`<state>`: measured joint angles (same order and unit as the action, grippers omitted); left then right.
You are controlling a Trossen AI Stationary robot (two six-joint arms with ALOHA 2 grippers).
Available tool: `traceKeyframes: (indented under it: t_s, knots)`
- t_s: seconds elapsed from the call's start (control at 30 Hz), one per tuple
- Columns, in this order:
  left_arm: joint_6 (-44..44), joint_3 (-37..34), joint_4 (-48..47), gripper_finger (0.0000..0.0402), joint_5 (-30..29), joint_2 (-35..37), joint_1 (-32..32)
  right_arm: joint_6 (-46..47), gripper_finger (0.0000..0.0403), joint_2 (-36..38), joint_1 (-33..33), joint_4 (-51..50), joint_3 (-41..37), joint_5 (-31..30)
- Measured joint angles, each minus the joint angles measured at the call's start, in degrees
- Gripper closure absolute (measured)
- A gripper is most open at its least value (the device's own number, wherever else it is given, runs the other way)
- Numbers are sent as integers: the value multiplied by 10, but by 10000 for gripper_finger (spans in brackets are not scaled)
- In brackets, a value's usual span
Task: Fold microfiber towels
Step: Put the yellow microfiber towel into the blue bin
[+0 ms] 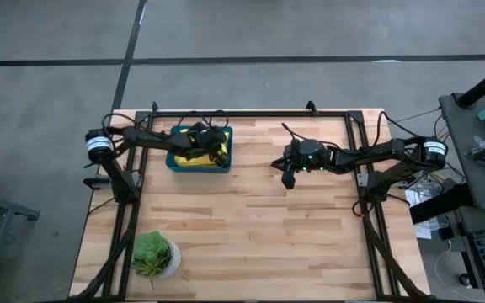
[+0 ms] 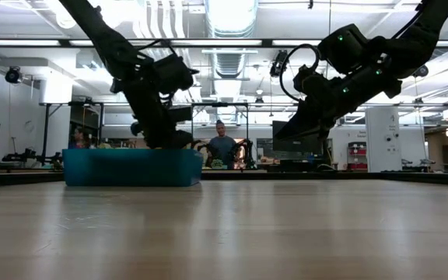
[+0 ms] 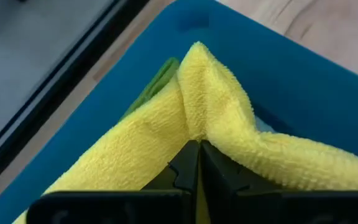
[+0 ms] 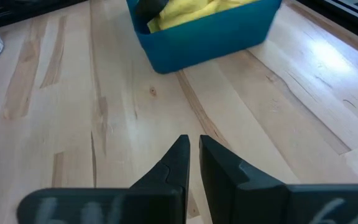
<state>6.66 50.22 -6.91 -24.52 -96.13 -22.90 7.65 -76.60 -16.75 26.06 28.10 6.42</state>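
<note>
My way across the bench [image 1: 251, 219] lies open; only the teal tray [image 1: 199, 160] and potted plant [image 1: 153, 255] obstruct.

Teal tray [image 1: 173, 160] far from potted plant [image 1: 151, 254] on table [image 1: 259, 219].

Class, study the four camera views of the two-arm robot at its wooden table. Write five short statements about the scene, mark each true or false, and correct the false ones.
1. The left pincer is shut on a yellow towel inside the teal tray. True.
2. The right pincer holds a towel. False: it is shut on nothing and hangs above bare table.
3. A potted plant stands at the table's near left corner in the high view. True.
4. The tray sits in the middle of the table. False: it sits near the far edge, on the left arm's side.
5. A green cloth shows beside the yellow towel in the tray. True.
</note>
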Motion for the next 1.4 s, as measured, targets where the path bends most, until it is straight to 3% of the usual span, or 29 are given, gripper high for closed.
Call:
traceKeyframes:
  t_s: [0.3, 0.57, 0.83, 0.93, 1.1, 1.17, 1.3, 1.4]
  knots:
    - [-16, 17, -18, 395, 17, 50, 8, -2, 374, 0, 0, 0, 0, -1]
    - [-26, -10, -36, 395, 181, 104, 9, -1, 374, 0, 0, 0, 0, -1]
    - [-25, -26, -36, 395, 224, 58, 9, 0, 374, 0, 0, -2, 0, -1]
    - [-25, -17, -40, 395, 224, 63, 9, 3, 374, 0, 0, -2, 0, -1]
    - [-57, 11, -146, 395, 217, 112, 9, 3, 374, 0, 0, -2, 0, 0]
    - [-72, 13, -198, 395, 173, 134, 8, 3, 374, 0, 0, -2, 0, 0]
    - [-76, -4, -237, 395, 29, 169, -8, 3, 374, 0, 0, -2, 0, -1]
    - [-70, -29, -237, 395, 19, 172, -30, 6, 374, 0, 0, 0, 1, -4]
